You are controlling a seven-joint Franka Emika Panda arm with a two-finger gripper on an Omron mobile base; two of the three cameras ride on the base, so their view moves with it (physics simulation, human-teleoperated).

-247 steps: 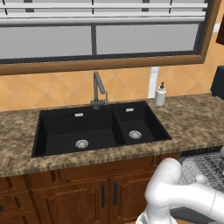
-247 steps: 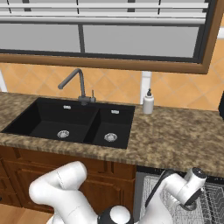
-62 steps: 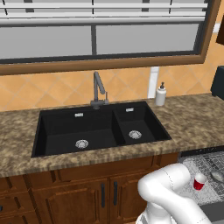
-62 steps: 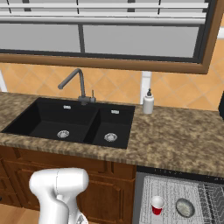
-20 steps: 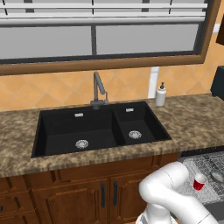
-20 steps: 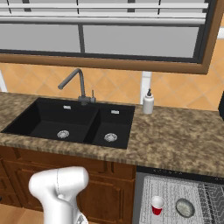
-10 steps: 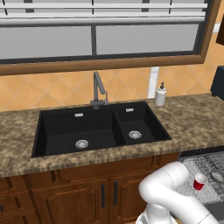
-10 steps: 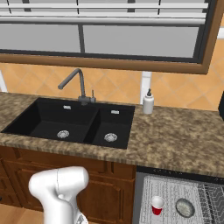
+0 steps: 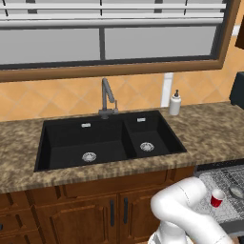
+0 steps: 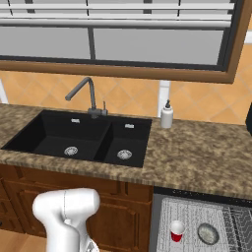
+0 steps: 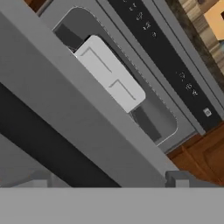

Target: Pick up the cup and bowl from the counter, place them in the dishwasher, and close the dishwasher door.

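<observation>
1. Cup [image 10: 176, 230] upright and bowl [image 10: 207, 233] beside it, both on the pulled-out wire rack [image 10: 197, 216] of the dishwasher [image 9: 224, 190].
2. Jaws spread wide, gripping nothing, close over the lowered dishwasher door [image 11: 109, 78].
3. Risk: lifting the door against a protruding rack, jamming it and toppling the cup.
4. Risk: open jaws slipping off the smooth panel.

cup [image 9: 218, 198] upright on dishwasher [image 9: 224, 183] rack; bowl [image 9: 237, 191] beside it

Red cup [image 10: 176, 231] w/ white rim, grey-blue bowl [image 10: 207, 234], speckled brown counter [image 10: 202, 157], black sink [image 10: 78, 138]
</observation>
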